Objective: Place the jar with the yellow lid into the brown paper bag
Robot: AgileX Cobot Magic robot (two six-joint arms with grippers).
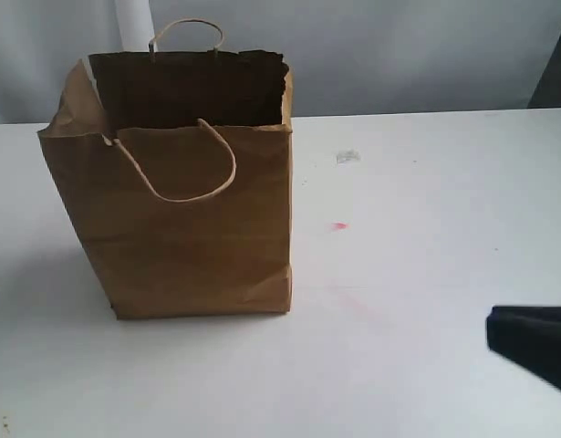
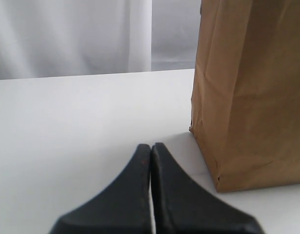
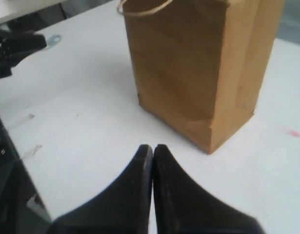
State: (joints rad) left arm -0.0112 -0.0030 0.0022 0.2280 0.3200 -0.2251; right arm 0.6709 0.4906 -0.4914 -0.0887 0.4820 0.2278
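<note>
Paper bag (image 1: 189, 228), tan, upright, ragged torn rim, left fingers (image 2: 134, 187) closed, right fingers (image 3: 134, 187) closed

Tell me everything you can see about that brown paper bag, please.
The brown paper bag looks like creased tan kraft paper. It stands upright and open on the white table. Its top edge is ragged and torn, and its left side flares outward. It has two twisted paper-cord loops: the near handle droops down the front, and the far handle stands up. The inside is dark, so I cannot tell what it holds. Nothing but the table touches it.
</note>
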